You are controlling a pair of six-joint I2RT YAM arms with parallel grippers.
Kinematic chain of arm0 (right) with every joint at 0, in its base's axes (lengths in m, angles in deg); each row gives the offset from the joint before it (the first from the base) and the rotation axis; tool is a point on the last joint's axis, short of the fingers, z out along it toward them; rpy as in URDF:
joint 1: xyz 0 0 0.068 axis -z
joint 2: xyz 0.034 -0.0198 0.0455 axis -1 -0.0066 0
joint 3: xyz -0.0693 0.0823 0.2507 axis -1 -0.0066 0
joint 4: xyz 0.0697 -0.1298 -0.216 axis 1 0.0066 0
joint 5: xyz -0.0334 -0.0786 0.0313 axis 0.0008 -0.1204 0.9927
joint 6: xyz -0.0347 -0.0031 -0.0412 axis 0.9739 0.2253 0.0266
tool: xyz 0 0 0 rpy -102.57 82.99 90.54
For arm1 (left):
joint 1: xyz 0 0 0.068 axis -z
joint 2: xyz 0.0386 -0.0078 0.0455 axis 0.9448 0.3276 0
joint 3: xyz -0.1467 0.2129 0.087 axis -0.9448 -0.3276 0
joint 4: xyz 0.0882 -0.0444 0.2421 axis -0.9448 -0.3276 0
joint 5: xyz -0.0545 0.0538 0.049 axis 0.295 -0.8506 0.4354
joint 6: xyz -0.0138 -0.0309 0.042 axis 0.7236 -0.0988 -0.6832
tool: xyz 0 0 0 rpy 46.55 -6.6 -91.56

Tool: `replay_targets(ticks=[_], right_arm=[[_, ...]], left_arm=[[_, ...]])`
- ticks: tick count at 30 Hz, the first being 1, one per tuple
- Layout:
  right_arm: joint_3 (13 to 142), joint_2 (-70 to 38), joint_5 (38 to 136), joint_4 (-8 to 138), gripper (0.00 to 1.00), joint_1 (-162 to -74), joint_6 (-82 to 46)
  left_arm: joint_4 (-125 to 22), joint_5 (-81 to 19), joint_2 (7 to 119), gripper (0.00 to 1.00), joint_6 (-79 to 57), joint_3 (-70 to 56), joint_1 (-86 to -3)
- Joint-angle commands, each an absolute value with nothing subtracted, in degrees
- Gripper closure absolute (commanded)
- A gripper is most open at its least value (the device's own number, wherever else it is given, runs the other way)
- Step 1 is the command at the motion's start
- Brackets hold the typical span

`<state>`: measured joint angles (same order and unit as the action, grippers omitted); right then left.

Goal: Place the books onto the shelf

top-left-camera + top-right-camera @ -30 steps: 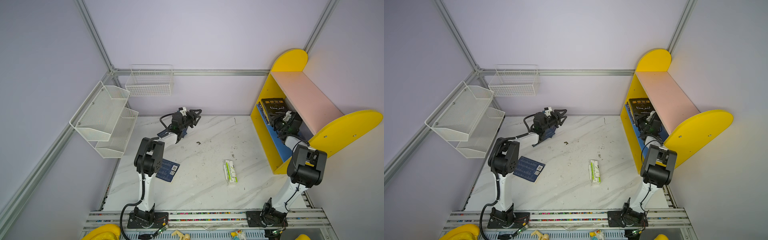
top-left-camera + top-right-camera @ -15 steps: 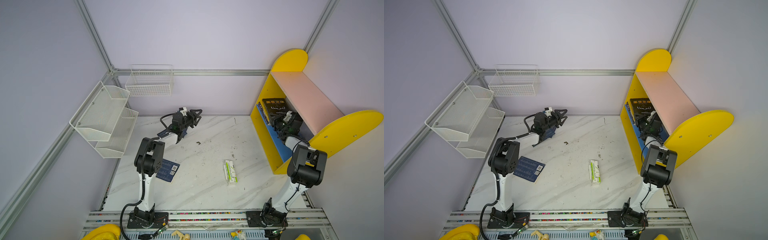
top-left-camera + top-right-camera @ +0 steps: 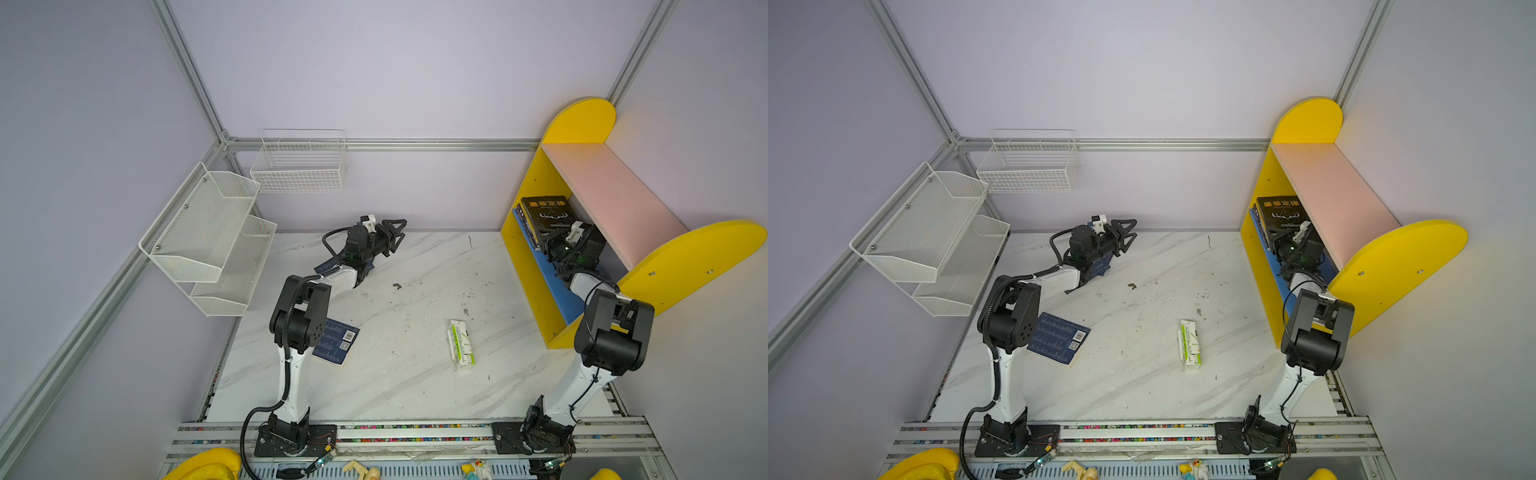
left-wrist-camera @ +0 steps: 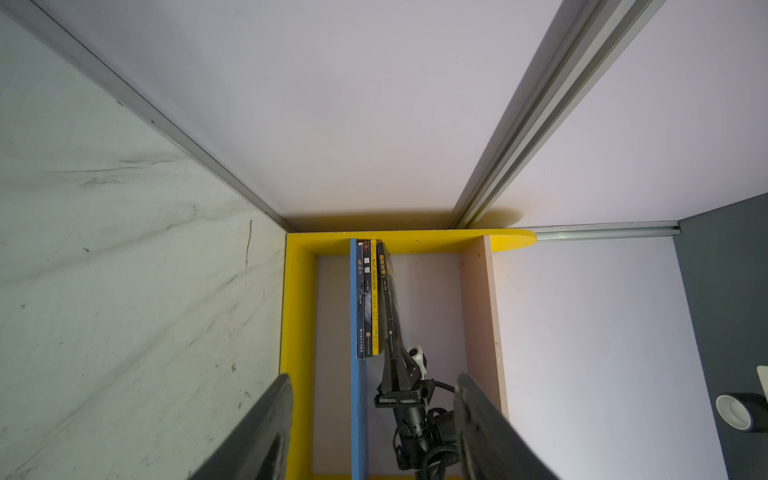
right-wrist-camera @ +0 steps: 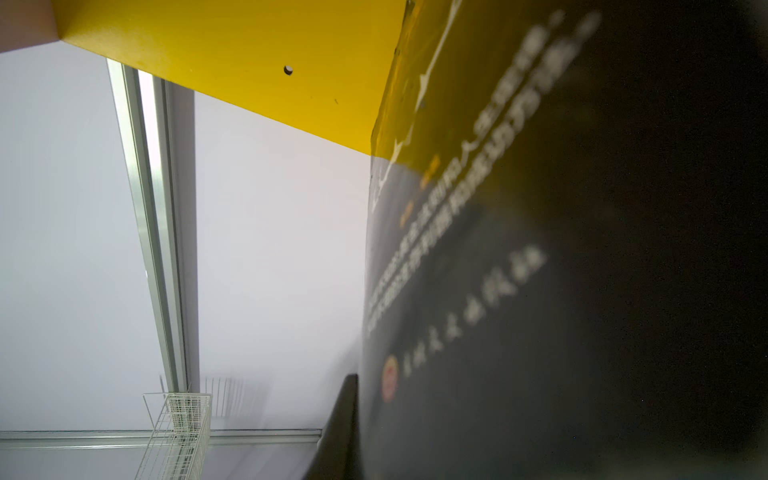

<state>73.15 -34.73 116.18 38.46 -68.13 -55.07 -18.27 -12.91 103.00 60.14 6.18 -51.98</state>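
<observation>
**Shelving scene, top and wrist views.** We are looking at a marble-patterned surface (image 3: 415, 395), with the shelf (image 3: 685, 257) standing at its right edge in both top views.

The right end effector (image 3: 547, 240) is reaching into the compartment between the blue board (image 3: 557, 291) and the pink board (image 3: 602, 195). Its jaws are clamping tight on the near edge of a black book (image 3: 544, 212) bearing a gold title.

In the left wrist view, the far end of the black book is lying close to the yellow end panel (image 4: 415, 243) and touching a yellow-spined book (image 4: 375, 299). Its gripped end is angling away from the row. Two darker books (image 4: 367, 299) are sitting between the yellow-spined book and the blue board, spines outward. The blurred black cover is filling most of the right wrist view.

The left end effector (image 3: 397, 236) is hovering over the far part of the surface and facing the shelf. Its jaws are standing well apart, with nothing between them.

We are finding two books not yet shelved:
- A navy book (image 3: 337, 341) with barcodes is lying flat on the surface just beside the left arm (image 3: 299, 324).
- A second navy book (image 3: 1100, 267) is showing partly beneath that arm's forearm.

A green-and-white carton (image 3: 460, 345) is lying on the surface, well apart from both books. A white mesh rack (image 3: 208, 237) and a wire basket (image 3: 299, 166) are hanging on the walls.
</observation>
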Motion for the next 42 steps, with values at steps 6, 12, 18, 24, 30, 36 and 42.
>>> replay_targets(ticks=[6,12,18,24,30,36,42], right_arm=[[75.83,-35.13,116.83,41.63,0.84,-64.30,-54.01],[75.17,-33.94,117.25,44.24,0.72,-64.33,-53.89],[76.39,-33.27,117.06,46.23,0.54,-64.35,-54.06],[77.91,-31.74,116.76,50.13,0.47,-64.26,-53.42],[78.02,-30.46,115.80,53.47,0.41,-64.34,-55.57],[76.35,-27.31,114.33,53.15,0.39,-64.26,-56.08],[76.18,-25.23,114.44,52.15,0.38,-64.26,-58.48]], left_arm=[[-15.97,-13.56,100.95,0.38,59.86,3.82,-51.63],[-15.45,-13.87,100.82,0.37,60.01,3.45,-51.45],[-14.67,-14.00,100.57,0.37,60.49,2.41,-51.19],[-13.46,-14.27,100.53,0.36,61.19,1.27,-51.21],[-12.46,-13.92,100.98,0.36,62.01,1.47,-51.19],[-12.06,-13.53,101.18,0.35,62.28,1.34,-51.18],[-11.12,-13.13,101.89,0.35,63.11,1.52,-51.24]])
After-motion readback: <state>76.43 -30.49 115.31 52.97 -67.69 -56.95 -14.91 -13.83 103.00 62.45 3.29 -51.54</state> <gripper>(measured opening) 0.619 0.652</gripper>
